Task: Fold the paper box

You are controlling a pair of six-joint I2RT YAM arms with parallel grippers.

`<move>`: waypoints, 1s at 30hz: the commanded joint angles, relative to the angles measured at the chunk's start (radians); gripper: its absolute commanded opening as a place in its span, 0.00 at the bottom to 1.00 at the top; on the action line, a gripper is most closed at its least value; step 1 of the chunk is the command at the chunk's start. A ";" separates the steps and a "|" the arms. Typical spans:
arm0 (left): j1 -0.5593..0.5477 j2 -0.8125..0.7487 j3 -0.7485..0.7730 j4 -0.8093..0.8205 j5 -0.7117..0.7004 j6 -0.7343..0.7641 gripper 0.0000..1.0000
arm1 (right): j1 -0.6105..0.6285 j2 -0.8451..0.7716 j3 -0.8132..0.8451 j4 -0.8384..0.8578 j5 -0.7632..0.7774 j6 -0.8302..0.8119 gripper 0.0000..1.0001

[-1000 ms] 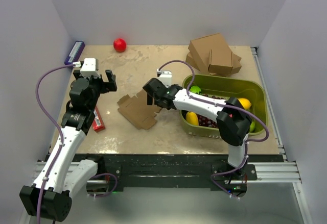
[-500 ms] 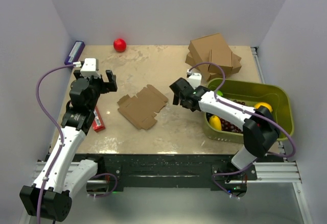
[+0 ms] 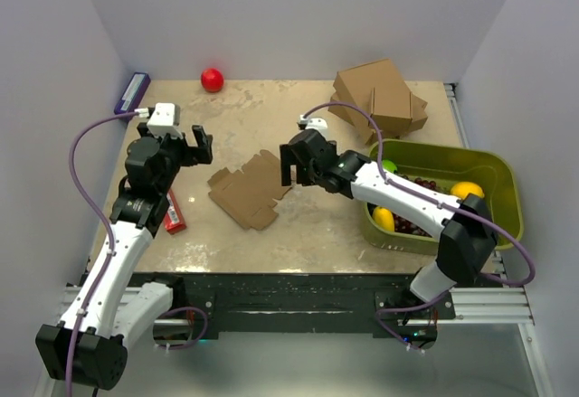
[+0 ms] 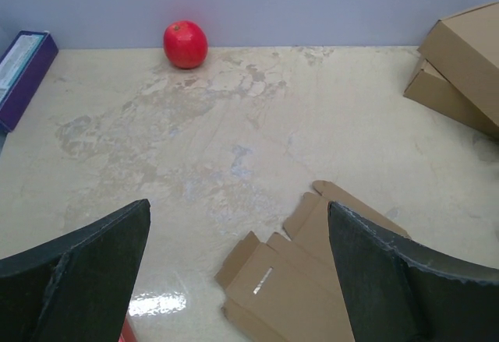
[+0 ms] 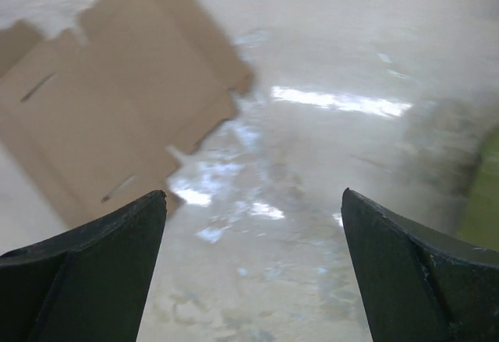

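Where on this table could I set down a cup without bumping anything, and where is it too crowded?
Bare: the back stretch between the red apple and the stack of cardboard boxes, and the front strip between the flat paper box and the near edge of the table. Crowded: the right side, with the stack and the green fruit bin.

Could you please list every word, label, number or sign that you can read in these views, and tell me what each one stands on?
No text is readable in any view.
The purple rectangular box has a pale label panel, but its print is too small to read.
The red flat packet has markings too small to read.
The flat brown cardboard die-cut sheet and the stacked brown cardboard boxes show no print.
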 commanded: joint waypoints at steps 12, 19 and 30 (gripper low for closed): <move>0.010 0.018 -0.013 0.115 0.252 -0.042 0.99 | -0.175 0.194 0.045 0.223 -0.397 0.035 0.81; 0.010 0.007 -0.016 0.121 0.265 -0.037 0.98 | -0.186 0.275 -0.034 0.372 -0.393 0.170 0.71; 0.010 0.007 -0.015 0.115 0.261 -0.036 0.98 | -0.186 0.315 -0.115 0.493 -0.292 0.300 0.59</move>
